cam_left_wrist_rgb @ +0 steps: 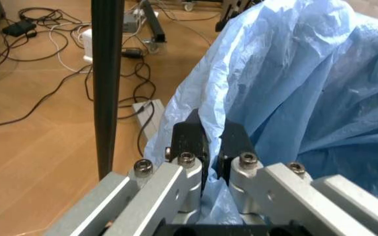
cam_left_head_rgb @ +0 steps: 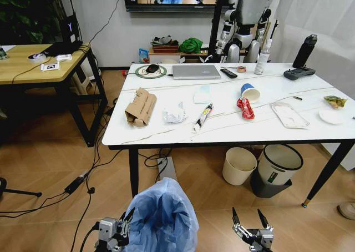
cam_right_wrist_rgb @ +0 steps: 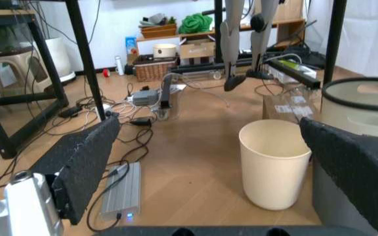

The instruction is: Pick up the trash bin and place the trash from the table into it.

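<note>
The trash bin (cam_left_head_rgb: pixel 163 216), lined with a puffy light-blue bag (cam_left_wrist_rgb: pixel 307 83), is held up off the floor in front of the table (cam_left_head_rgb: pixel 166 134). My left gripper (cam_left_head_rgb: pixel 127 216) is at the bin's left side, its fingers (cam_left_wrist_rgb: pixel 190 140) pinched on the bag's rim. To the bin's right, my right gripper (cam_left_head_rgb: pixel 250 217) hangs open and holds nothing; it shows wide open (cam_right_wrist_rgb: pixel 210 123) in the right wrist view. Trash lies on the table: a crushed cardboard box (cam_left_head_rgb: pixel 141 106), crumpled white paper (cam_left_head_rgb: pixel 175 114), a red wrapper (cam_left_head_rgb: pixel 245 108), a paper cup (cam_left_head_rgb: pixel 249 91), a flat white packet (cam_left_head_rgb: pixel 289 115) and a small plate (cam_left_head_rgb: pixel 331 116).
A cream bin (cam_left_head_rgb: pixel 239 165) and a white-lidded dark grey bin (cam_left_head_rgb: pixel 279 169) stand under the table's right half. A laptop (cam_left_head_rgb: pixel 196 71) and a black controller (cam_left_head_rgb: pixel 299 72) sit at the table's far edge. A wooden desk (cam_left_head_rgb: pixel 33 63) stands to the left, with cables across the floor.
</note>
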